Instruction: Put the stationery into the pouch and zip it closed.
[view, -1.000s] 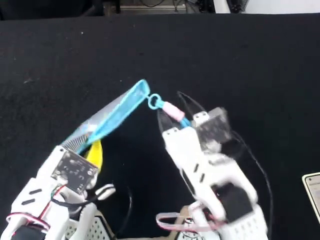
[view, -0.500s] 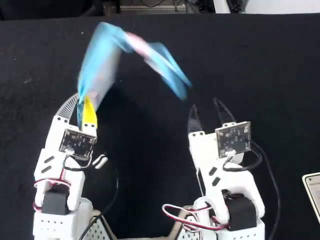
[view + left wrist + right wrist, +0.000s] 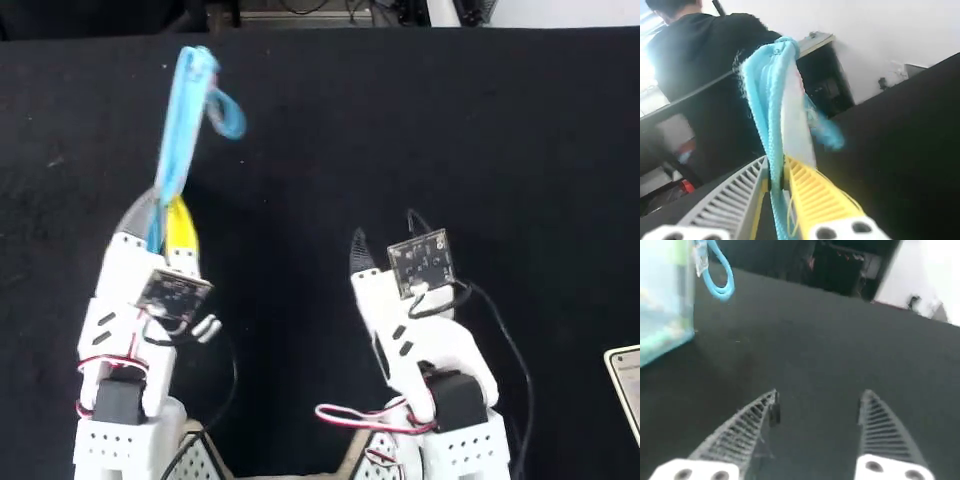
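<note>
The left pincer holds the blue pouch; the right pincer holds nothing.

The black table (image 3: 420,120) carries two white arms side by side. The left pincer (image 3: 165,212), with one grey finger and one yellow finger, is clamped on one end of the thin blue pouch (image 3: 183,110). The pouch sticks out past the pincer toward the far side of the table. A small blue loop (image 3: 226,113) hangs near its far end. The right pincer (image 3: 385,230) is well apart from the pouch, with its two fingers spread apart.

left hand (image 3: 160,218): pouch (image 3: 180,120) swung round, now pointing away | right hand (image 3: 385,228): released zip loop (image 3: 226,113), drew back
</note>
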Robot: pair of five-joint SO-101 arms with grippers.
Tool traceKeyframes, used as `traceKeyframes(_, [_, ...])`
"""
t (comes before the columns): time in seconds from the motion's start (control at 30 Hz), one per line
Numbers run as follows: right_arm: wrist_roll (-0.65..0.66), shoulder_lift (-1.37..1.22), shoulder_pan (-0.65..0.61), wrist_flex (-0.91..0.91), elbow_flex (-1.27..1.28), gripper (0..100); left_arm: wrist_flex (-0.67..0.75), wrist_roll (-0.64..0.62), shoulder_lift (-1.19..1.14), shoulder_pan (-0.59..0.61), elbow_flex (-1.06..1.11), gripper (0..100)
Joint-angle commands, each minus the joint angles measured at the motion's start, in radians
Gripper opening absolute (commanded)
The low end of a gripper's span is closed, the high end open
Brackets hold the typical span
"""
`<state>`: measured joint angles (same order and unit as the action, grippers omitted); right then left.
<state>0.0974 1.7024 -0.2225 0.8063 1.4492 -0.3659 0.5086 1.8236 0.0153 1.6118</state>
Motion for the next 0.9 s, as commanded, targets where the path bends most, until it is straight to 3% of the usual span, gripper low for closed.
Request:
traceKeyframes(0.0, [-0.002,0.010,0.118,-0.025,0.051,13.2,-0.167,0.009,-0.009,-0.134,0.001,9])
traceKeyframes(0.2, [0.006,-0.001,0.061,-0.149,0.249,5.4,-0.336,-0.265,-0.005,-0.206,-0.010,15])
traceKeyframes(0.43, [0.006,0.002,-0.009,-0.106,0.246,5.7,-0.370,-0.270,-0.005,-0.206,-0.139,15])
traceKeyframes(0.6, [0.006,0.004,-0.009,-0.110,0.246,5.7,-0.503,-0.224,-0.011,-0.378,-0.202,15])
traceKeyframes(0.7, [0.006,0.004,-0.009,-0.110,0.246,5.7,-0.413,-0.222,-0.011,-0.407,-0.174,15])
traceKeyframes(0.87, [0.006,0.004,-0.006,-0.110,0.246,5.7,-0.068,-0.265,-0.011,-0.318,-0.048,15])
